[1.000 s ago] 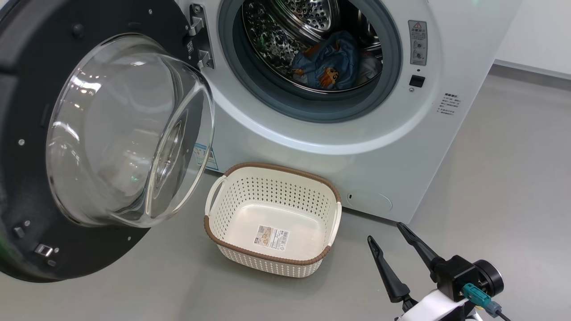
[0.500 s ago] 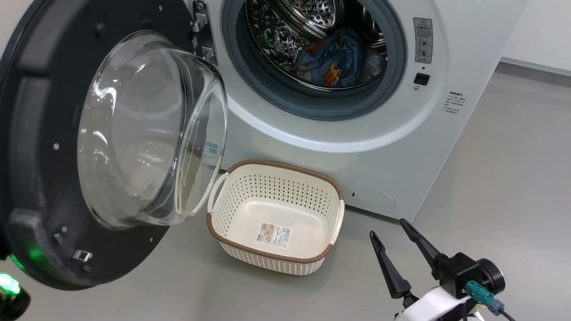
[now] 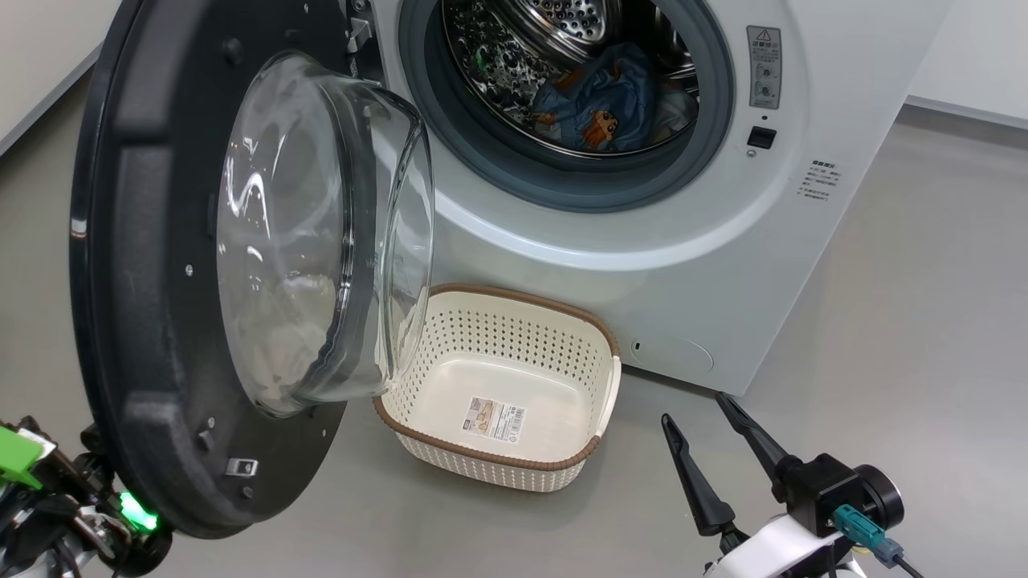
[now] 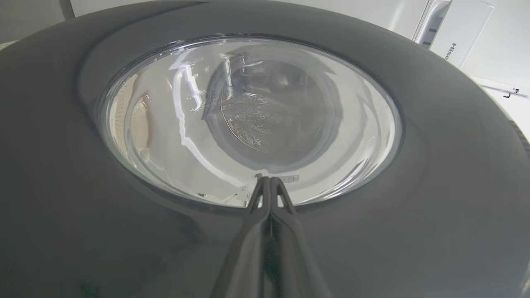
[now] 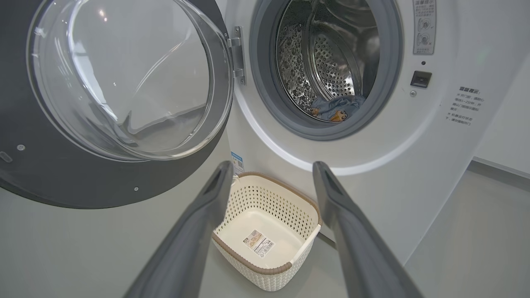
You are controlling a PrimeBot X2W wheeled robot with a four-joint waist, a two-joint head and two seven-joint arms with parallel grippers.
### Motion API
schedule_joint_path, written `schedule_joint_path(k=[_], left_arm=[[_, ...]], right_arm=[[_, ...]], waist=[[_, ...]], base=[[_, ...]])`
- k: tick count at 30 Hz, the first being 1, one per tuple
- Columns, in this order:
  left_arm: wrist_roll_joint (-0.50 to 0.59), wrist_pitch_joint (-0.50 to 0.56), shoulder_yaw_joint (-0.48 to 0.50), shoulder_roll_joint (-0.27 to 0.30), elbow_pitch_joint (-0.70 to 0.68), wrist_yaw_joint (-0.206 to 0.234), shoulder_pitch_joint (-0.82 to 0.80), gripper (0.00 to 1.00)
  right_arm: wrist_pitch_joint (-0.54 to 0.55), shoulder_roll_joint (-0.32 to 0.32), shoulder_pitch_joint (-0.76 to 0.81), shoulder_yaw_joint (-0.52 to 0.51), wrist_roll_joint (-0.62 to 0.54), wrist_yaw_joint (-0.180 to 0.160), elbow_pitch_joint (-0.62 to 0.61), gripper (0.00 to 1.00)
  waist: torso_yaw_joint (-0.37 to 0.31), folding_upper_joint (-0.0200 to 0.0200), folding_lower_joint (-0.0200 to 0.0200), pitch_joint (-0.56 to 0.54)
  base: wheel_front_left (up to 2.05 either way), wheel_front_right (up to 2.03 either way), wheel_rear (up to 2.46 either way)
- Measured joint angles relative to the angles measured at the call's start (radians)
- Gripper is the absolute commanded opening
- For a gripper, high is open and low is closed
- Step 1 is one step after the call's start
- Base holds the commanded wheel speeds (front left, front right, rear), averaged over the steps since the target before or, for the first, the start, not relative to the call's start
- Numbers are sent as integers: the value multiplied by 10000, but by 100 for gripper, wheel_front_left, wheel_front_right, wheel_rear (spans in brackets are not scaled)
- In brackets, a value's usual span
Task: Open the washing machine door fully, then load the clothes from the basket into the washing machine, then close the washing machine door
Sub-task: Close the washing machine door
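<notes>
One barcode label [image 3: 495,418] in basket [image 3: 514,333], "Hise" lettering [image 4: 450,51]

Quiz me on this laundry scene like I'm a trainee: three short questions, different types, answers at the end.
1. True or false: the basket holds no clothes.
2. The clothes lie: A) in the basket, B) inside the washing machine, C) draped over the basket's rim.
3. Which gripper is shut?

Key: 1 true. 2 B. 3 the left gripper; the right gripper stands open.
</notes>
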Motion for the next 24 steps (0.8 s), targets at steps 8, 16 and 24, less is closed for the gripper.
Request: schedule_joint_path(k=[8,16,24], left_arm=[[10,75,-548,-516,-905,-2,160,0],[-10,12,-878,-577,-1599,-2,189,0],[-176,-309,-1267,-627,-2105,8,273,0]], right_arm=[[0,38,-57,50,0,0,2,100],[0,79,-86,86,0,0,4,100],[0,92,-94,150,0,0,31,100]], waist=[[-293,0,0,-8],[-625,0,0,24],[-1145,0,0,14]], base=[[0,0,0],[0,0,0],[0,0,0]])
